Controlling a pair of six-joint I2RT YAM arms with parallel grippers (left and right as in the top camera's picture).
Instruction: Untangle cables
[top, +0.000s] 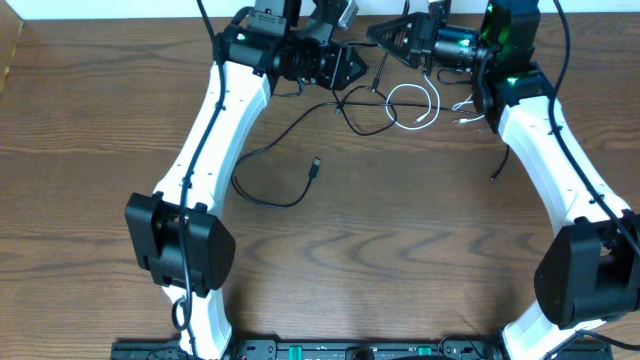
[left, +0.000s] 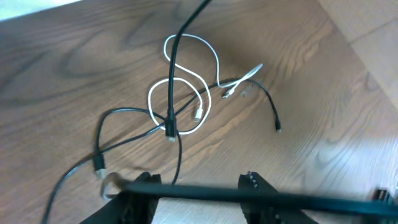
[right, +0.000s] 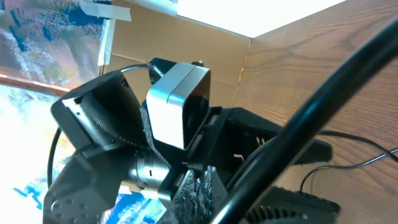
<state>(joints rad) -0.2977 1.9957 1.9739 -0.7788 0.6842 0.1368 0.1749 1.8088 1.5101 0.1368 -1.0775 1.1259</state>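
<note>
The black cable (top: 270, 203) runs from a loose loop at the table's middle left up to the tangle at the back. There it crosses the loops of the white cable (top: 412, 86). In the left wrist view one black strand (left: 176, 62) rises taut out of the white cable (left: 151, 99) loops and off the top of the frame. A black plug (left: 278, 127) lies to the right. My left gripper (top: 352, 68) (left: 199, 186) hangs open just short of the tangle, holding nothing. My right gripper (top: 378, 35) (right: 199, 180) is shut on the raised black strand, facing the left gripper.
The black cable crosses in front of my left fingers, and also cuts diagonally across the right wrist view. A white wall (right: 186, 37) stands behind the table's far edge. Both arms meet close together at the back centre.
</note>
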